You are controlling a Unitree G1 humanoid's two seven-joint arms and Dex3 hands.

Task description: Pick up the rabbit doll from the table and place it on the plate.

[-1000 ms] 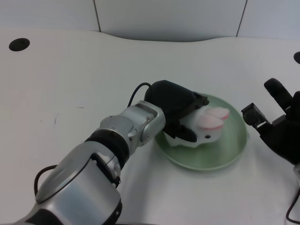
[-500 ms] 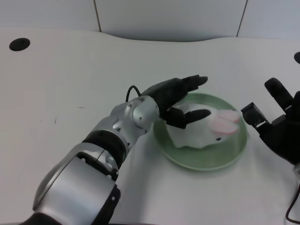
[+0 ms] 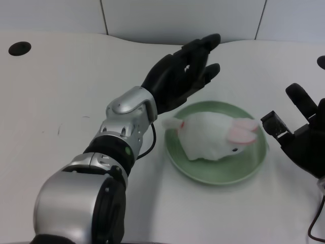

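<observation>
- We see the rabbit [image 3: 210, 140] lying on its side on the plate [image 3: 190, 170], pink ears toward the plate's right rim, its tail end just over the left rim
- The plate sits on the desk [image 3: 76, 91] toward its right edge, nearer the front edge than the far one
- Our left hand [image 3: 177, 71] hangs above the desk beyond the plate's far-left rim, fingers spread and straight, gripping nothing and clear of the rabbit
- We judge the pick-up and the placing both done: the doll rests on the plate with no hand on it
- What is left, as we read it, is only to bring the left arm home; the rabbit lies flat and looks settled, so we expect no correction
- One small doubt: the tail end overhangs the rim slightly, though the bulk of the body sits well inside the plate
</observation>
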